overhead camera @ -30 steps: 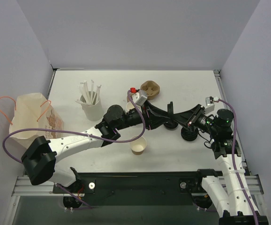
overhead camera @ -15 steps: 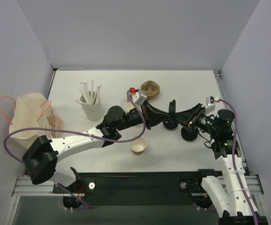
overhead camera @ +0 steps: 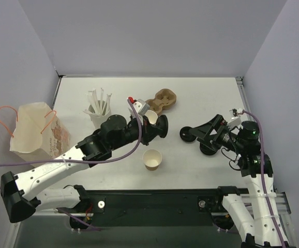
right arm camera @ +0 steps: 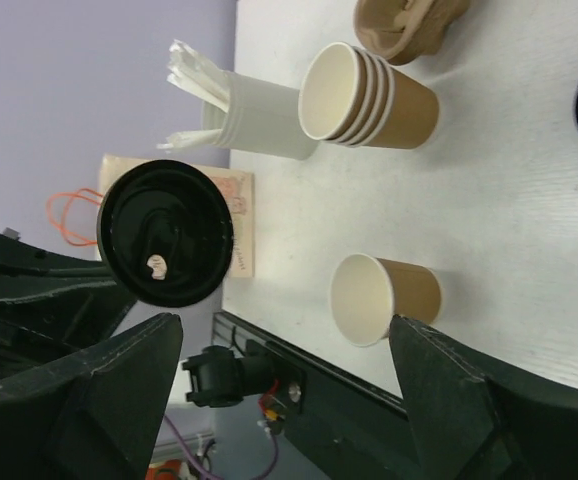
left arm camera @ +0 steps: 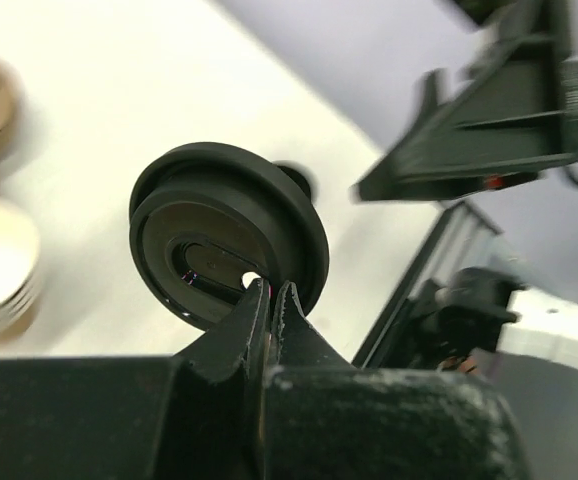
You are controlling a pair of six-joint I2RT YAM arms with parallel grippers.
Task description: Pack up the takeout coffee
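Observation:
The takeout coffee's tan cup stands open on the table, white inside, also in the right wrist view. Its black lid hangs above the table to the cup's far side. My left gripper is shut on the lid's rim, holding it on edge. The right wrist view shows the same lid in the air at the left. My right gripper stands open to the right of the lid, apart from it, with nothing between its fingers.
A nested stack of tan cups lies beside a white cup of stirrers. A brown cup carrier sits at the back. A paper bag stands at the left. Loose black lids rest under the right arm.
The lid passed from the right gripper to the left. My left gripper shut on it and drew back left; my right gripper opened.

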